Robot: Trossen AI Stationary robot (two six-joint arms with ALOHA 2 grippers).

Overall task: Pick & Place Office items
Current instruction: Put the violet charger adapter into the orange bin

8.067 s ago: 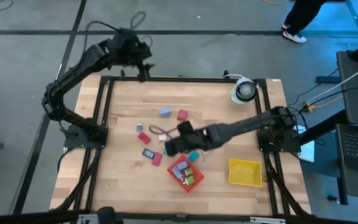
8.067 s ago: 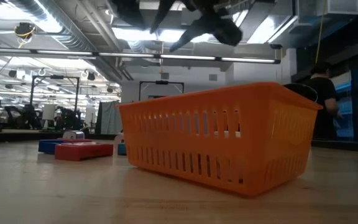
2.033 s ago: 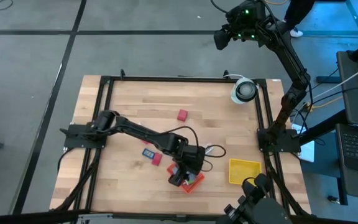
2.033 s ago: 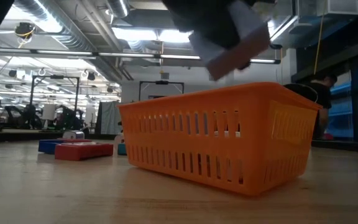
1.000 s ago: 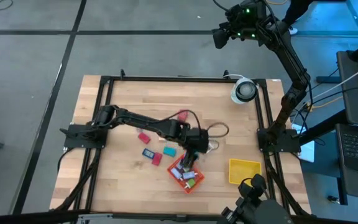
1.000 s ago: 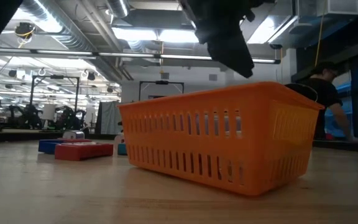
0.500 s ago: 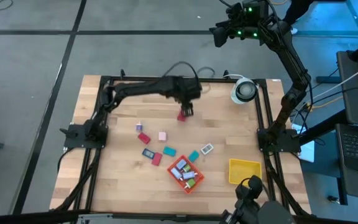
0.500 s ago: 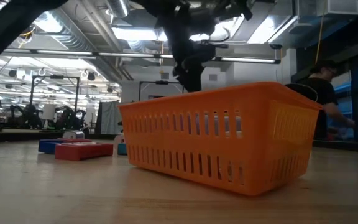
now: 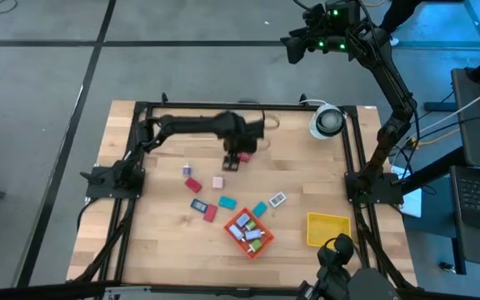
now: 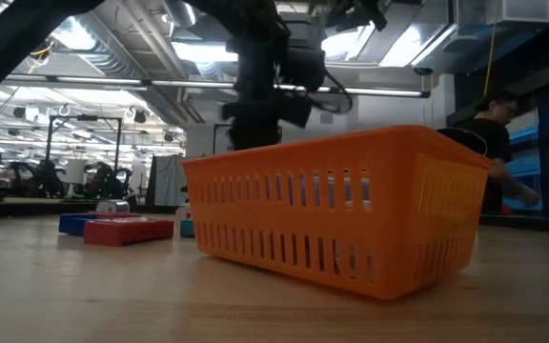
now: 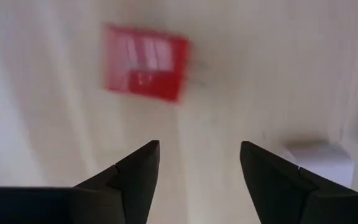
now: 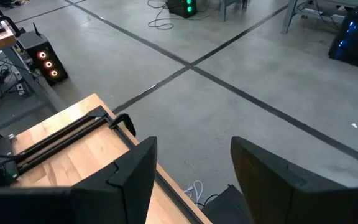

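- Left gripper (image 9: 235, 159): over the middle back of the table (image 9: 307, 167), jaws spread and empty, as its wrist view shows; it is moving past a red block (image 11: 145, 62) lying flat on the wood.
- Right gripper (image 9: 294, 46): raised high beyond the table's far edge, waiting; jaws parted, nothing between them.
- Orange basket (image 9: 249, 232): front centre, already holding several small pieces.
- Loose pieces: pink block (image 9: 217, 182), teal block (image 9: 227, 202), red block (image 9: 209, 213) and others scattered between the left gripper and the basket.
- Yellow tray (image 9: 328, 231): front right, empty.
- Step in hand: likely the approach to the pink block.
- Next move calls for: centring over it, descending, closing, then carrying it to the basket.
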